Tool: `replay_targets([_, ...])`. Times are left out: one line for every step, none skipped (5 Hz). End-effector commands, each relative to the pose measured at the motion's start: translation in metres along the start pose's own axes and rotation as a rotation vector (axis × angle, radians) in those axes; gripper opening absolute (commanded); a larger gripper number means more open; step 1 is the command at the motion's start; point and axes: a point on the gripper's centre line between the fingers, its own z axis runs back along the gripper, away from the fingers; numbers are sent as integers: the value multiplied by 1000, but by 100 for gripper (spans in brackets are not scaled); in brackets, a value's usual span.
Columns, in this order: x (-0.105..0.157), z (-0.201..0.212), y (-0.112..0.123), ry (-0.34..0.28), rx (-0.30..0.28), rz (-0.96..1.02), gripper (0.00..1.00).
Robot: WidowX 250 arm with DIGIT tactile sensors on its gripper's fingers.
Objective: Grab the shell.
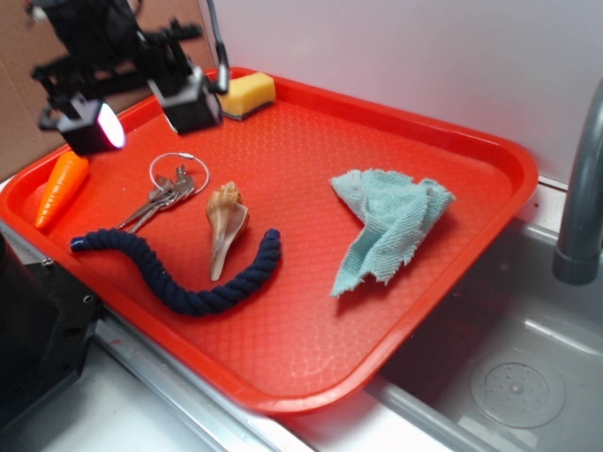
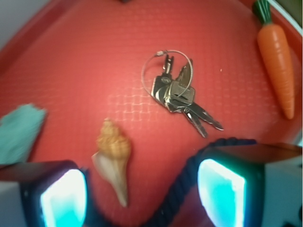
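In the exterior view we see a red tray (image 1: 490, 160) filling most of the frame, its raised rim running along the top and down the right side, where it meets a grey sink basin (image 1: 528, 377) and a faucet post (image 1: 579, 198) at the right edge. The widest bare stretch of tray floor lies in the centre and lower middle, between the shell (image 1: 224, 224) and a crumpled light-blue cloth (image 1: 391, 226) at centre right. The shell lies flat left of centre, knobby crown toward the top, long point toward the bottom. A navy rope (image 1: 179, 273) curves below it, and the tip lies just beside the rope's bend. A bunch of keys (image 1: 168, 193) on a ring sits just to its left, apart from it, and an orange toy carrot (image 1: 58, 188) lies near the left rim. A yellow sponge (image 1: 247, 92) rests against the upper rim. The gripper (image 1: 146, 115) hangs in the upper left, above the tray and clear of everything, its two fingers spread wide with nothing between them. In the wrist view the shell (image 2: 113, 156) sits at lower left, between the two glowing finger pads (image 2: 64, 198).
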Motion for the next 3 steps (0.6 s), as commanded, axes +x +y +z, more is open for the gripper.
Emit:
replay_targets([3,-50,-20,-70,34,-11,100])
replay_targets([3,-75,-25,-76,63,-29,100])
replay_targets([1,-85,-27,-93,73,-32,100])
